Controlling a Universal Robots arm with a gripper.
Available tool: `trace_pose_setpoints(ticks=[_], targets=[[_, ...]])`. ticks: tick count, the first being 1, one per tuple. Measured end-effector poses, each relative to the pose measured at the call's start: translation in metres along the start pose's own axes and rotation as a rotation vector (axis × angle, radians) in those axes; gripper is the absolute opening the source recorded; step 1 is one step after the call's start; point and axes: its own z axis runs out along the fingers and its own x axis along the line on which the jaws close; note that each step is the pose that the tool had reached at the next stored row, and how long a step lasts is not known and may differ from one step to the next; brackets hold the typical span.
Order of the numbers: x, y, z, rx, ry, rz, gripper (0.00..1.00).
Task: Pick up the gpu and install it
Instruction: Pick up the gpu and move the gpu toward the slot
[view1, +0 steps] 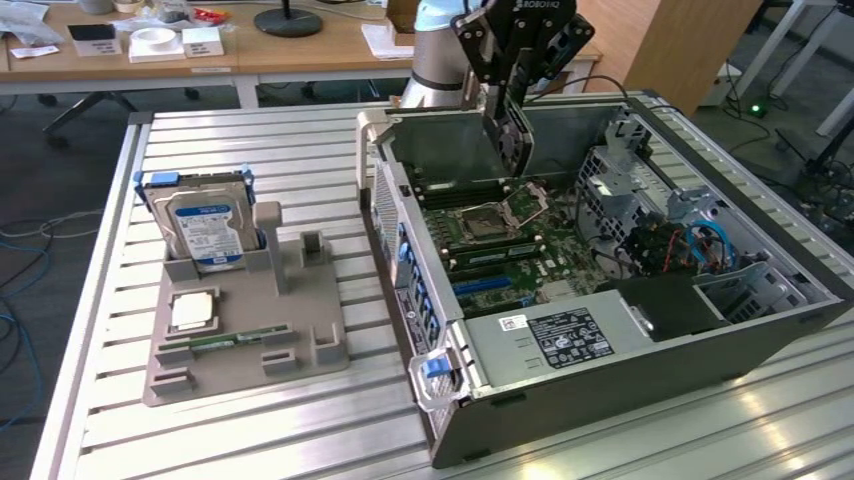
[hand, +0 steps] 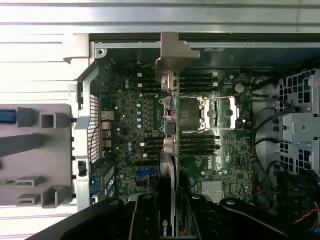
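Note:
The gpu (view1: 513, 135) hangs upright on its edge over the open computer case (view1: 747, 330), with my gripper (view1: 514, 95) shut on its upper edge. The card's lower end sits above the motherboard (view1: 501, 235), near the CPU socket. The wrist view looks down the gpu (hand: 170, 115) edge-on. Its pale metal bracket (hand: 172, 55) is at the far end, close to the case's rear wall. My gripper (hand: 170, 202) clamps the card between its two black fingers (hand: 145, 215). I cannot tell whether the card touches the board.
A grey parts holder (view1: 240, 320) lies on the slatted metal table (view1: 267, 430) at the exterior view's left. It carries a silver hard drive (view1: 200, 225) and a green memory stick (view1: 227, 340). Inside the case are a power supply (view1: 561, 335) and cables (view1: 701, 245).

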Motion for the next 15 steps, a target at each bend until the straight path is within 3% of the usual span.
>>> trace_pose_setpoints(ticks=[15], targets=[[-0.025,0.0052,0.0012,0.0000,0.0000,0.000,0.26]])
